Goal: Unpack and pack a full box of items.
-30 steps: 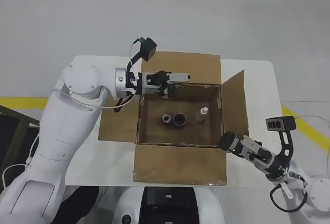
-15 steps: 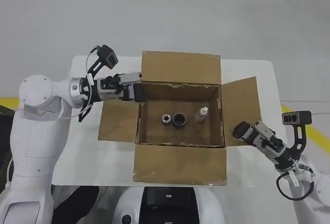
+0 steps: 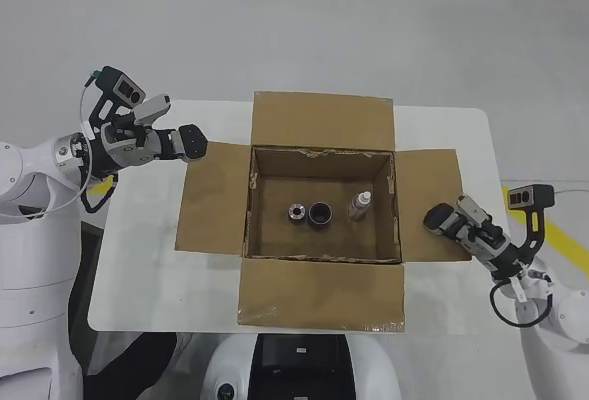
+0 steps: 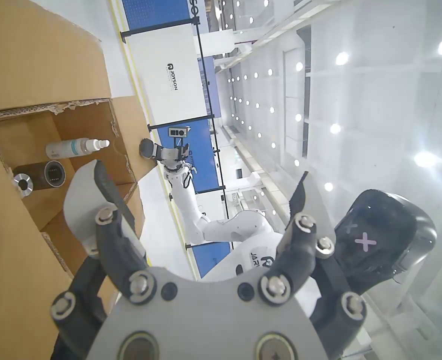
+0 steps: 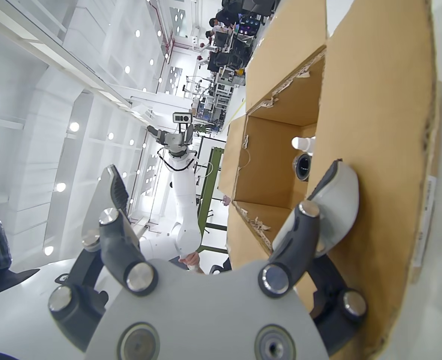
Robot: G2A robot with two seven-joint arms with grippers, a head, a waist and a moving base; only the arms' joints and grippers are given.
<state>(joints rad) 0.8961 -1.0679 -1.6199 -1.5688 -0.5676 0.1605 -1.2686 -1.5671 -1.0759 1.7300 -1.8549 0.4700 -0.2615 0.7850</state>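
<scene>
Both arms have backed off the box since a second ago. My left gripper (image 3: 189,143) was at the back-left corner of the opening and is now out over the white table (image 3: 139,270), just beyond the left flap (image 3: 212,200). Its fingers are spread wide with nothing between them. The cardboard box (image 3: 319,295) sits mid-table, all four flaps folded outward, and the contents are well apart from that claw, down on the box floor. Reading across the floor: a small metal ring piece (image 3: 297,211), touching or just beside a dark cylinder (image 3: 321,213) that stands on end with its open mouth facing up. A gap further right is the white spray bottle (image 3: 359,204), long axis vertical and nozzle end pointing up out of the box, close to the right wall. From the left wrist view I can see a teal band on the bottle's label, but any writing there is too small for me to make out. The right flap (image 3: 429,205) stood raised before and now lies flatter. My right gripper (image 3: 436,218) has swung outward from the front-right corner to that flap's outer edge, jaws apart and holding nothing. The right wrist view shows a pale sticker (image 5: 425,222) on the flap's edge, its print unreadable.
</scene>
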